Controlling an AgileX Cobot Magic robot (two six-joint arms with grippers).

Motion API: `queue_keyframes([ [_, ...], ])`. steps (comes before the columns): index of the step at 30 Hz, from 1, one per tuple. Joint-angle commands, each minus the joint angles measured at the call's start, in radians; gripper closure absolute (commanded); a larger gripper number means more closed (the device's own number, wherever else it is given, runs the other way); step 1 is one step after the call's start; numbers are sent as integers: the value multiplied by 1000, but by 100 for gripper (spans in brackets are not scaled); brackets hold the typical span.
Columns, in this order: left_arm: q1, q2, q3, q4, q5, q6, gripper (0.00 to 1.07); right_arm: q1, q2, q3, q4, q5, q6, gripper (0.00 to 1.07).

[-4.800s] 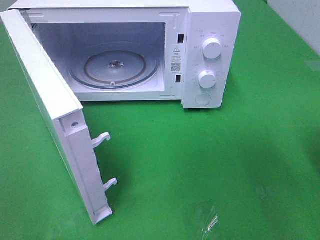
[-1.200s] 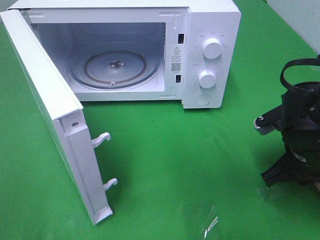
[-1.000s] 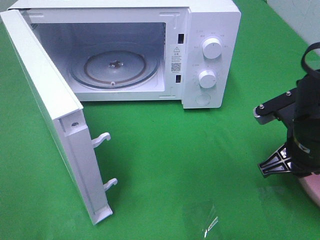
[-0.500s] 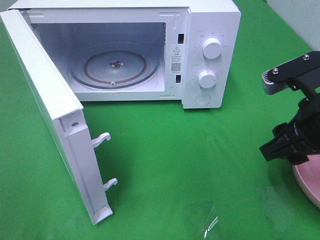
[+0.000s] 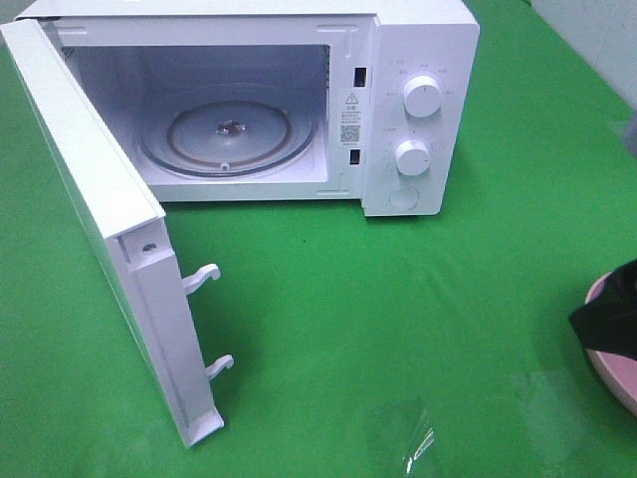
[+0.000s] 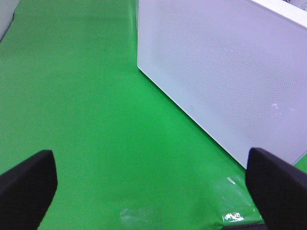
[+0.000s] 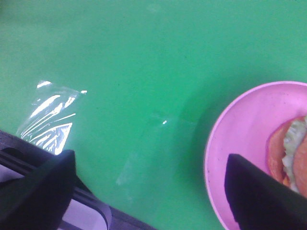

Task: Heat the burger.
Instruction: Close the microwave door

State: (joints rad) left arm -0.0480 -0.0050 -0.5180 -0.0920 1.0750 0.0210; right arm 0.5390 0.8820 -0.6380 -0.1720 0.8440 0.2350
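Both my grippers stand wide and empty. Nearest my right gripper (image 7: 148, 191), past one fingertip, the burger (image 7: 290, 153) sits on the pink plate (image 7: 240, 139), so that arm should take it. Farther off, my left gripper (image 6: 153, 191) faces the microwave door (image 6: 225, 72).

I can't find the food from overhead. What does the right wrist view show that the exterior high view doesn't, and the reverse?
Only the right wrist view shows the burger lying on the pink plate, with the right gripper open above the cloth. Only the exterior high view shows the microwave, its door swung open and its glass turntable bare. Both show the plate's rim, the green cloth and the clear plastic scrap.
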Motion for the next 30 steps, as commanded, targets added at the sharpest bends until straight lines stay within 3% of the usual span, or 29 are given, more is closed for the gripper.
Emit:
queue_keyframes([
  [1, 2, -16, 1, 0, -4, 3, 6, -3, -104, 1, 7, 112, -17, 29],
  [20, 2, -16, 1, 0, -4, 3, 6, -25, -531, 1, -31, 236, -25, 31],
  [25, 2, -16, 1, 0, -4, 3, 6, -177, -644, 1, -37, 207, -55, 31],
  [30, 2, -16, 1, 0, -4, 3, 6, -259, -739, 1, 1, 155, -59, 31],
])
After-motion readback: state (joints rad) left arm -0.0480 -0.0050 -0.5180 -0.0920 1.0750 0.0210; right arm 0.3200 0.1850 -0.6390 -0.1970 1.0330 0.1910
